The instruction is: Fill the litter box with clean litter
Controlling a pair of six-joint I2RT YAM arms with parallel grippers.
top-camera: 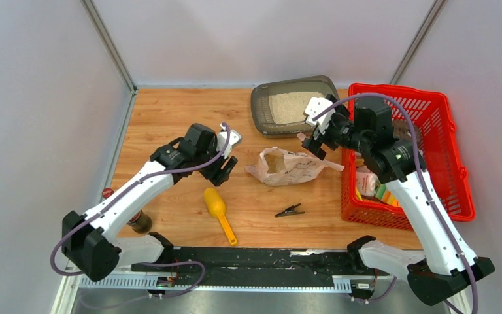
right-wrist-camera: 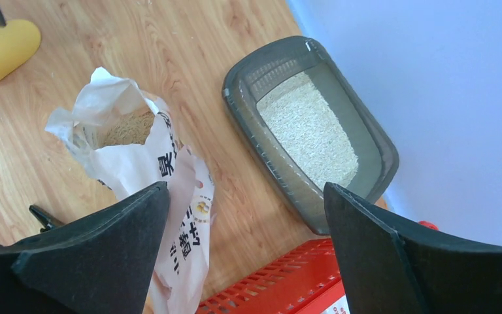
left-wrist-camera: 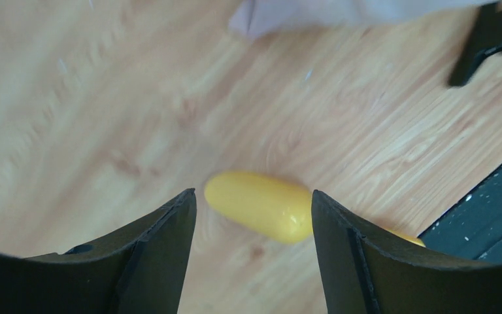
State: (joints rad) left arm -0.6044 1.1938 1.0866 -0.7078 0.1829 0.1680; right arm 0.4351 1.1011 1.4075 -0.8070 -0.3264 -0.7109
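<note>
Both spread, empty: left end effector (left-wrist-camera: 253,196), right end effector (right-wrist-camera: 245,190). Litter box (right-wrist-camera: 235,108) ahead of the right holds clean litter (right-wrist-camera: 307,127); filling looks nearly done.

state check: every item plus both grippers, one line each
litter box: upright, holds litter
clean litter: layer in box, more in bag
litter bag: on its side, mouth open
yellow scoop: on table, free
black clip: on table, free
red basket: upright, holds packages
left gripper: open, empty
right gripper: open, empty
</note>
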